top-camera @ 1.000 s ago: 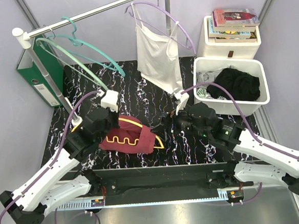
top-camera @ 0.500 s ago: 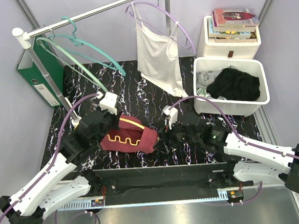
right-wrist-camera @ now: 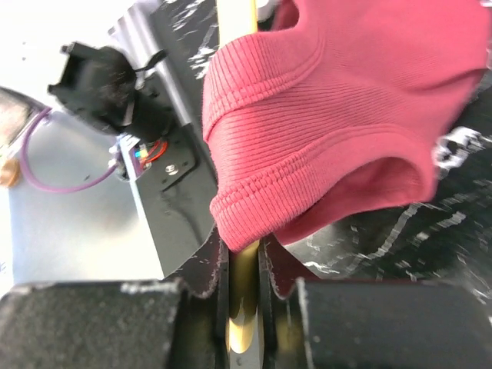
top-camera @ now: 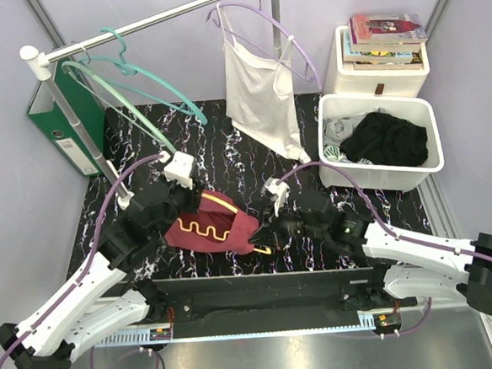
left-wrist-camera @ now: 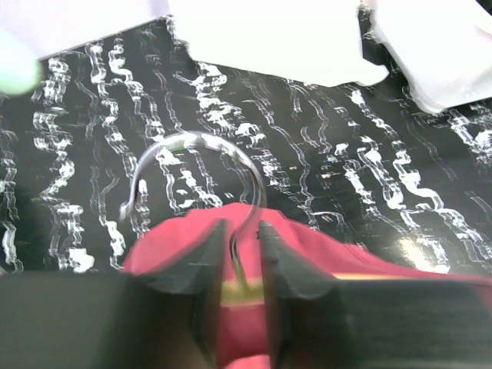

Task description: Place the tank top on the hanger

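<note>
Slippage risk: maroon ribbed sleeveless tank top (top-camera: 239, 227), held above black marbled counter (top-camera: 227, 152) and only partly drawn over yellow plastic wavy-barred hanger (top-camera: 200, 232), whose hook neck is loose between left claw's parted fingers and arm tip pinched by right claw (right-wrist-camera: 244, 277), could be dragged off by uneven pulling.

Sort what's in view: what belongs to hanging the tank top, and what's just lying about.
Job in hand:
tank top
yellow hanger
left gripper, opening around the hanger's hook stem
right gripper, closed on the hanger's end

Lying about:
hung white camisole
teal hangers
green binder
stacked books
black garment in the white bin
</note>
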Tool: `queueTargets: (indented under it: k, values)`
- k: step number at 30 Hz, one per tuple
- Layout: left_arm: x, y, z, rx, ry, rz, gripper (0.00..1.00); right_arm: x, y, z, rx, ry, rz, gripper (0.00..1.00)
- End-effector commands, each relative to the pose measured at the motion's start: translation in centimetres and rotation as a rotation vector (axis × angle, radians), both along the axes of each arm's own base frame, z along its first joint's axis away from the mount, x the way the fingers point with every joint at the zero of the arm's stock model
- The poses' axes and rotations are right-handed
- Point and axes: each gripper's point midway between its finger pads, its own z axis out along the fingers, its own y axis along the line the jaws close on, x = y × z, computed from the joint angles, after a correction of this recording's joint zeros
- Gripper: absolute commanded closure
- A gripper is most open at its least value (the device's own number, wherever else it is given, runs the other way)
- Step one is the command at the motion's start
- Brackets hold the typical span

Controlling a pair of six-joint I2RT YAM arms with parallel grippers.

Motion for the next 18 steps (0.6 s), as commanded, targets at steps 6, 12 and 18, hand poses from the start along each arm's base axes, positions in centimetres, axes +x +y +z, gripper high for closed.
queueTargets:
  k: [6,12,18]
  values:
    - [0.0,-1.1,2.8,-0.084,-0.075,-0.039,0.05,3.0,-3.6,2.6,0.051,-0.066,-0.255,1.0]
    - [0.2,-0.2,3.1,-0.087,-0.081,0.011,0.01,4.4,-6.2,1.7,-0.032,-0.105,-0.383,1.0]
    - [0.0,1.1,3.8,-0.091,-0.118,0.051,0.01,6.4,-8.3,3.9,-0.081,-0.201,-0.497,1.0]
